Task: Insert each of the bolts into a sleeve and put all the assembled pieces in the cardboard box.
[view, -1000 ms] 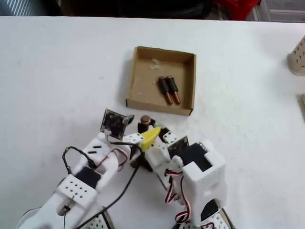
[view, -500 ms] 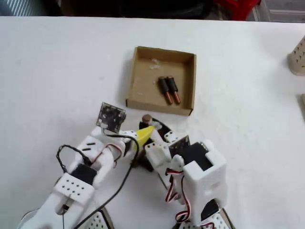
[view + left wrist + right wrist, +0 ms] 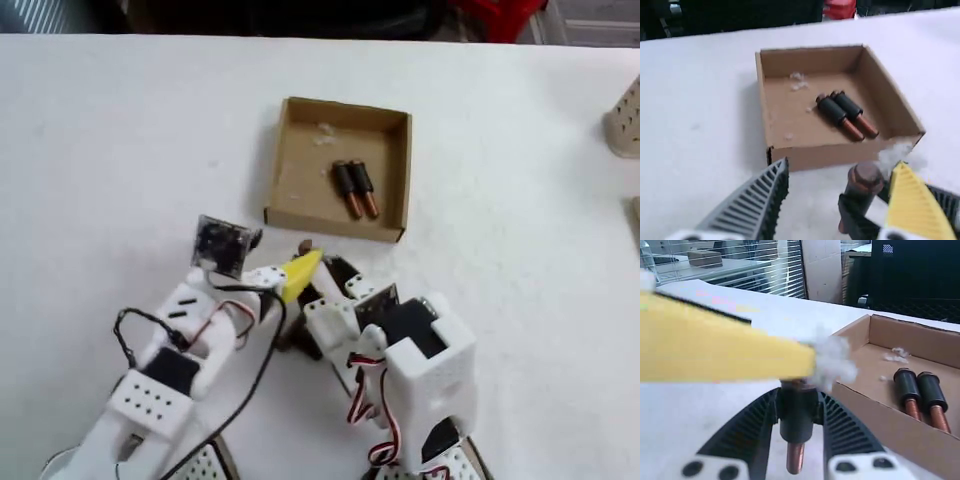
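Step in hand: bolt (image 3: 864, 176) sits in sleeve (image 3: 797, 419), seemingly fully seated.
Right jaws clenched on sleeve, just beside near wall of cardboard box (image 3: 330, 224), mid-tabletop.
Left jaws released, either side of bolt head.
Two assembled pieces (image 3: 355, 188) lie in box.
Next move probably: left arm clears away, right arm lifts piece over wall and lets go.

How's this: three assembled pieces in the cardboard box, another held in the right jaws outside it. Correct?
No. High view shows two assembled pieces in the cardboard box, not three. The right jaws hold another piece outside it.
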### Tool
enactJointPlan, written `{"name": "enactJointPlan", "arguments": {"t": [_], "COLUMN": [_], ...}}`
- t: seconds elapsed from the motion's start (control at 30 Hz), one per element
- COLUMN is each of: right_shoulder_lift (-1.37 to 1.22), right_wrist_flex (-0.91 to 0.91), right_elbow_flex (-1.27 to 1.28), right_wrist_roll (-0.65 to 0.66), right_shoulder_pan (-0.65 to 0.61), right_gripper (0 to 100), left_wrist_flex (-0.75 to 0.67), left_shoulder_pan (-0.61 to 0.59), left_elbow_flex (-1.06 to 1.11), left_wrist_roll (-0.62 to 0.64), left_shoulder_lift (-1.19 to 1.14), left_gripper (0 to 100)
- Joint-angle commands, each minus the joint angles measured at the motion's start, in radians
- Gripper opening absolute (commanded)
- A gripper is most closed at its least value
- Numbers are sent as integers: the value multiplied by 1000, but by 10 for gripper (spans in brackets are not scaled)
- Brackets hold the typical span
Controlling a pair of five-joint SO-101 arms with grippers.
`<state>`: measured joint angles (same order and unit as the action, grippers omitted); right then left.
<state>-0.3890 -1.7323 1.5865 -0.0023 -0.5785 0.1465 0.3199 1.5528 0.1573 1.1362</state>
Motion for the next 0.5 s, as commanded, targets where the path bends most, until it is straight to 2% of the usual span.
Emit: {"name": "enactJointPlan", "arguments": {"t": [0.0, 0.17, 0.33, 0.47], "right_shoulder_lift": [42, 41, 41, 41], "right_wrist_flex": [-25, -25, -25, -25], "right_elbow_flex": [-6, -6, -6, -6], "right_wrist_roll": [14, 14, 14, 14], "right_shoulder_pan": [12, 12, 12, 12], "right_gripper": [16, 16, 16, 16], "left_wrist_flex": [26, 227, 434, 545], "left_shoulder_pan": [-1, 62, 70, 70], "left_elbow_flex": [-61, -61, -63, -110], "left_wrist_roll": [80, 86, 80, 74], "left_shoulder_lift": [205, 424, 670, 694], "left_gripper": [331, 331, 320, 159]}}
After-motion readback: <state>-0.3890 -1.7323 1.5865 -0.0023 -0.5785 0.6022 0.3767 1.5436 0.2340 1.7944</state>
